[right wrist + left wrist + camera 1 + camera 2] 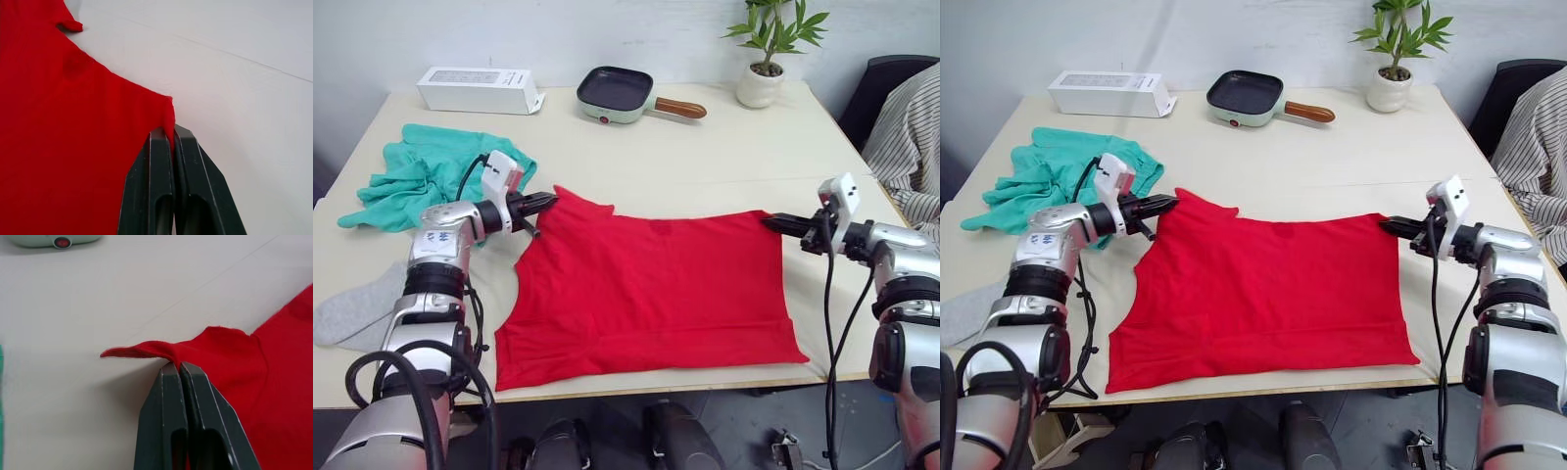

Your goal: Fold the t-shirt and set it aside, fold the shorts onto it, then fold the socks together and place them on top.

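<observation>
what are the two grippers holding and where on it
Both are pinching the bright red cotton t-shirt: left gripper shut on its far left corner, right gripper on its far right corner.

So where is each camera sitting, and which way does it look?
Left eye and right eye: on the head, looking forward and down over both arms at the t-shirt on the table.
Left wrist: along the left gripper, pinching red cloth.
Right wrist: along the right gripper, pinching a corner.
All share the t-shirt.
</observation>
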Tool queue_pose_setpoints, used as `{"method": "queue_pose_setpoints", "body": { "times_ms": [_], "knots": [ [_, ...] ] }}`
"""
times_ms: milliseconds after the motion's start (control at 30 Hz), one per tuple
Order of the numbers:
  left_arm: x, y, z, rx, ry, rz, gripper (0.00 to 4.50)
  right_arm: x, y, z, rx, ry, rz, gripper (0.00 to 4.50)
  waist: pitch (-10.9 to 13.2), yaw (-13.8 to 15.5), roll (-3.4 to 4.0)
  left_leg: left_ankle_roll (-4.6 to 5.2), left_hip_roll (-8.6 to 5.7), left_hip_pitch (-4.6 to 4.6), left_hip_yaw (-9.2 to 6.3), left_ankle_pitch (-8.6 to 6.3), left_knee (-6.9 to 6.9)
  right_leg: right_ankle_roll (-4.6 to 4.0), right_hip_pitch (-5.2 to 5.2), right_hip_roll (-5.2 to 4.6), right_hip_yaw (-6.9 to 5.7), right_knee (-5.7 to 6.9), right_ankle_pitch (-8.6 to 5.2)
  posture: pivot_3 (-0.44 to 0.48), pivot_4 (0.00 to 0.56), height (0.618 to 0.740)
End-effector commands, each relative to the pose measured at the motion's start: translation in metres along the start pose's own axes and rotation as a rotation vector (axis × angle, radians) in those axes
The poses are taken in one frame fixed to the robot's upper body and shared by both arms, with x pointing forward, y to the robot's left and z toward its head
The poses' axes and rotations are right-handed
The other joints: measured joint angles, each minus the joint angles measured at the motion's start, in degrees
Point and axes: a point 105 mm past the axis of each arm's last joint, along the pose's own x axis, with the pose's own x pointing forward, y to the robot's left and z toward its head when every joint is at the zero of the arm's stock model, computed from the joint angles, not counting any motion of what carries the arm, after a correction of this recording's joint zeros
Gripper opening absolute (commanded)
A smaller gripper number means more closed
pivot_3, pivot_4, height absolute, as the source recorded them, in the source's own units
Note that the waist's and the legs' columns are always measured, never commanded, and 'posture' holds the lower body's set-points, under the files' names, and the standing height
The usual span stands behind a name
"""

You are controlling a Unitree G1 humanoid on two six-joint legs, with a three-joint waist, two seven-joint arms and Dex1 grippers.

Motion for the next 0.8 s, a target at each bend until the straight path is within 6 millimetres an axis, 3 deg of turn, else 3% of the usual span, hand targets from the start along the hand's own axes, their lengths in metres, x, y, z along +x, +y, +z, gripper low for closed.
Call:
{"method": "queue_pose_setpoints", "body": {
  "times_ms": [33, 167, 300, 567, 633, 800],
  "knots": [
    [-0.019, -0.007, 0.014, 0.071, -0.027, -0.015, 0.03, -0.017, 0.000, 0.011, -0.021, -0.040, 0.007, 0.00, 0.00, -0.05, 0.00, 0.00, 0.00, 0.00, 0.00, 0.00, 0.00, 0.00, 0.00, 0.00, 0.00, -0.02, 0.00, 0.000, 0.150, 0.740],
    [-0.035, -0.022, 0.001, 0.099, 0.012, -0.022, 0.03, -0.028, 0.006, 0.001, 0.003, -0.021, 0.026, 0.00, 0.00, 0.12, 0.00, -0.01, 0.04, -0.02, -0.08, -0.01, -0.04, 0.00, 0.02, -0.01, 0.13, -0.04, -0.01, 0.000, 0.150, 0.740],
    [-0.049, -0.037, -0.008, 0.073, 0.010, -0.004, 0.03, -0.038, 0.017, -0.023, 0.018, 0.039, 0.041, 0.00, 0.00, 0.18, 0.00, -0.01, 0.07, -0.02, -0.13, 0.01, 0.01, 0.00, 0.04, -0.03, 0.14, -0.03, -0.01, 0.000, 0.150, 0.740],
    [-0.059, -0.049, -0.034, 0.051, 0.113, 0.005, 0.03, -0.035, 0.028, -0.052, 0.003, 0.112, 0.017, 0.00, 0.01, 0.08, -0.01, 0.05, -0.01, 0.11, -0.22, 0.09, 0.01, -0.03, 0.21, -0.10, 0.13, -0.03, 0.02, 0.000, 0.150, 0.740],
    [-0.060, -0.049, -0.040, 0.022, 0.150, -0.001, 0.45, -0.036, 0.028, -0.056, 0.010, 0.131, 0.005, 0.00, 0.01, 0.07, -0.01, 0.03, -0.02, 0.14, -0.24, 0.09, -0.05, -0.05, 0.23, -0.09, 0.12, -0.03, 0.03, 0.000, 0.150, 0.740],
    [-0.062, -0.051, -0.036, -0.093, 0.214, -0.072, 1.93, -0.042, 0.029, -0.051, -0.014, 0.143, 0.015, 1.38, 0.01, 0.25, -0.02, 0.03, -0.02, 0.14, -0.29, 0.16, -0.39, -0.05, 0.21, -0.15, 0.09, -0.21, 0.03, 0.000, 0.150, 0.740]
  ]
}}
